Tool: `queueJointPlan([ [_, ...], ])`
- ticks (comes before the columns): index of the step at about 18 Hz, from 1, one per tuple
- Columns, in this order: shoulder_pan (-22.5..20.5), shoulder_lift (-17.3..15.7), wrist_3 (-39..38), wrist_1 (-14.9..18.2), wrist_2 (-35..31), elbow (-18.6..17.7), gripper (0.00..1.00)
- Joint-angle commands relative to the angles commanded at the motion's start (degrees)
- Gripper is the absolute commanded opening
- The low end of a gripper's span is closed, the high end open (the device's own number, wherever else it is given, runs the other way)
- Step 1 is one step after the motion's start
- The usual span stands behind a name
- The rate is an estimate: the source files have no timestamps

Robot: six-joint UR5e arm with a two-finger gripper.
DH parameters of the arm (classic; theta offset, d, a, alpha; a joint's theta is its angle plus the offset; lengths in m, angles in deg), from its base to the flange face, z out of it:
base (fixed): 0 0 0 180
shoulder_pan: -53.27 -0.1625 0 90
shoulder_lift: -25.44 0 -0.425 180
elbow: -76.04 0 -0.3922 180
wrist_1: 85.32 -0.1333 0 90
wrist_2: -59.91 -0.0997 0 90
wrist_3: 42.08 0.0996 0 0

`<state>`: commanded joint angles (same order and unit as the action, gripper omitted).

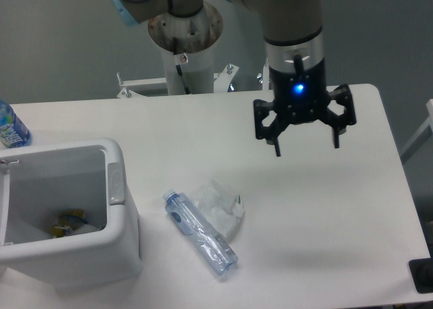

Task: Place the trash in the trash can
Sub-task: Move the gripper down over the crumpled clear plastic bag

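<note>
Plastic trash: bottle (199, 233) and wrapper (220, 207) touching, right of trash can (120, 221).
Pincer (305, 143): spread wide, empty, hovering far right.
Advice: descend squarely across the bottle's middle, then clench.

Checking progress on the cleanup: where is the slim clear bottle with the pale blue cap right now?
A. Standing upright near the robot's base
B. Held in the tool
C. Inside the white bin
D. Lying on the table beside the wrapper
D: the slim bottle lies flat on the table, against the wrinkly wrapper, while the open tool hangs empty above.
</note>
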<state>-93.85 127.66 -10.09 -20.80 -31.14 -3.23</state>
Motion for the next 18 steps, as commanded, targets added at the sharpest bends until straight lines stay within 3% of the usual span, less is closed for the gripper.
queueJointPlan([
  [11, -0.44, 0.62, 2.29, -2.55, -2.37, -8.78, 1.0],
  [15, 0.26, 1.23, -4.55, -6.76, -2.2, -13.88, 1.0],
  [18, 2.8, 2.19, -6.24, -7.21, -0.97, -15.99, 1.0],
])
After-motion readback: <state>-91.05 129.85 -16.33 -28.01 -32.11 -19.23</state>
